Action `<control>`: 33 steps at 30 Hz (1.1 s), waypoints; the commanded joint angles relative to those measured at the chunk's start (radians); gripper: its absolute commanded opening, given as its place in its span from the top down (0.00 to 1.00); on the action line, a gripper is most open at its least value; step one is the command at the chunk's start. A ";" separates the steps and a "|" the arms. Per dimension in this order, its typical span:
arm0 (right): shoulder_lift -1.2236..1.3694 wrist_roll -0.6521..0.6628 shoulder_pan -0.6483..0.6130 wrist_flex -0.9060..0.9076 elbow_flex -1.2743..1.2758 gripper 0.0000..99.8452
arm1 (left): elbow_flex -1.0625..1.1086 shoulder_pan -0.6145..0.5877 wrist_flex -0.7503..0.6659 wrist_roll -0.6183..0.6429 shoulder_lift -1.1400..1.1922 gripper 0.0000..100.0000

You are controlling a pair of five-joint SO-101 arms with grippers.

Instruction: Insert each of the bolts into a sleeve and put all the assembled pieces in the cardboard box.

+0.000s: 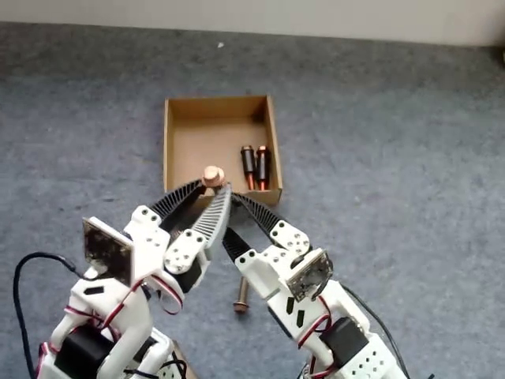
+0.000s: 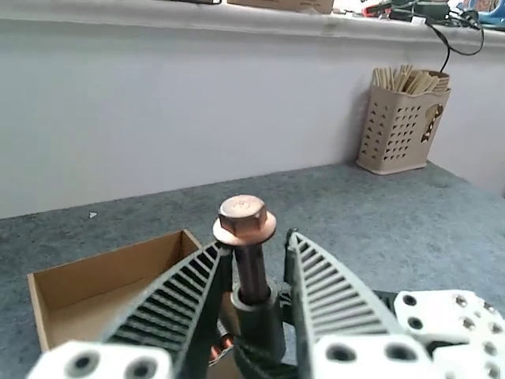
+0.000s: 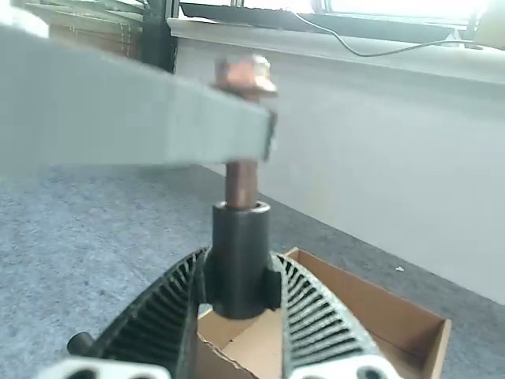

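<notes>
Now it all comes down to one vertical line: the bolt (image 2: 244,219) stands upright, copper head on top, and its shank drops straight into the mouth of the sleeve (image 3: 238,237) below it. The two share one long axis, bolt above, sleeve beneath. The right gripper (image 3: 239,267) is clamped on the sleeve's dark body and holds it plumb just over the near wall of the cardboard box (image 1: 167,142). The left gripper (image 2: 259,241) is drawn in narrow around the shank right under the head. From its own wrist view there seems to be a sliver of daylight on one side, so I cannot tell whether it is pinching the bolt or only bracketing it. A band of bare copper shows between head and sleeve rim, so the bolt looks only part seated, and the move that counts is a push straight down that axis, with the left arm best placed to give it. Any tilt and the shank could bind. Two assembled pieces (image 1: 248,164) lie side by side in the box's near right corner, and a loose bolt (image 1: 240,298) waits on the table (image 1: 394,158) between the arms.
</notes>
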 commanded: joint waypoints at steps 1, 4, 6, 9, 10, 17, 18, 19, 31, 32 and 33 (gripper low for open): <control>-0.016 0.008 0.021 -0.030 0.122 0.99 | 0.001 -0.041 -0.005 -0.017 0.002 0.84; -0.016 0.008 0.022 -0.028 0.122 0.99 | -0.002 -0.071 -0.005 -0.017 0.002 0.84; -0.016 0.008 0.024 -0.024 0.122 0.99 | -0.005 -0.082 -0.005 -0.017 0.002 0.84; -0.016 0.008 0.024 -0.022 0.122 0.99 | -0.005 -0.099 -0.005 -0.018 0.002 0.84; -0.016 0.008 0.024 -0.022 0.122 0.99 | -0.005 -0.102 -0.005 -0.018 0.002 0.84; -0.016 0.008 0.042 -0.021 0.122 0.99 | -0.008 -0.104 -0.006 -0.023 -0.005 0.84; -0.016 0.006 0.061 -0.021 0.122 0.99 | -0.012 -0.105 -0.006 -0.025 -0.005 0.84; -0.016 0.006 0.084 -0.021 0.122 0.99 | -0.021 -0.111 -0.006 -0.032 -0.005 0.84; -0.016 -0.318 0.361 0.130 0.122 0.99 | 0.050 -0.429 0.000 -0.199 -0.007 0.84; -0.016 -0.321 0.381 0.136 0.122 0.99 | 0.082 -0.464 0.000 -0.198 -0.007 0.84; -0.016 -0.322 0.398 0.142 0.122 0.99 | 0.113 -0.495 0.000 -0.199 -0.007 0.84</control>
